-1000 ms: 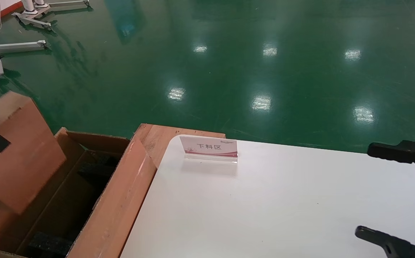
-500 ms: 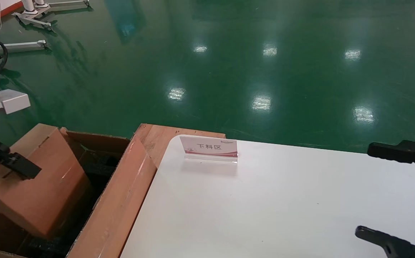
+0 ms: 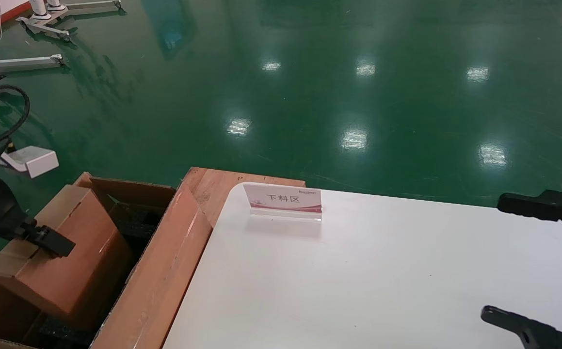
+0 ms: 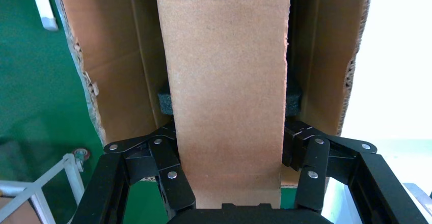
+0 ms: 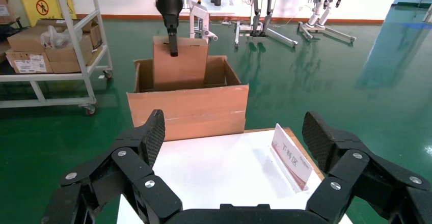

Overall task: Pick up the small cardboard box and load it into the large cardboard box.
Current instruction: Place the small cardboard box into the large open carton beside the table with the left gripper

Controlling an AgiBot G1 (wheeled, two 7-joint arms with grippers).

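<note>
- Left gripper (image 4: 229,183) clamps the small cardboard box (image 3: 60,254) between its black fingers (image 4: 173,175), one pressed on each long side, as the wrist view shows the carton running straight down between them.
- Held from above, the small cardboard box is partway inside the large cardboard box (image 3: 157,286) — its lower part sits below the big carton's rim while its top stands proud, and from the head view it looks tilted toward the table.
- Black foam (image 4: 164,100) shows inside the large carton beside the held box; whether the box already rests on it cannot be told.
- Right gripper (image 5: 232,147) hangs spread wide and empty over the white table (image 3: 382,281), well apart from the loading.
- By the look of it the pick-up is done and the loading is nearly so: what seems left is to settle the box on the bottom, let go and lift the arm clear.
- A small stand-up sign (image 3: 283,199) at the table's far edge reads "下料区" in dark characters on white with a red band below; a line of small print above is too fine to read.
- A yellow warning placard (image 5: 43,5) hangs behind a shelving cart in the right wrist view — its heading reads "危险".
</note>
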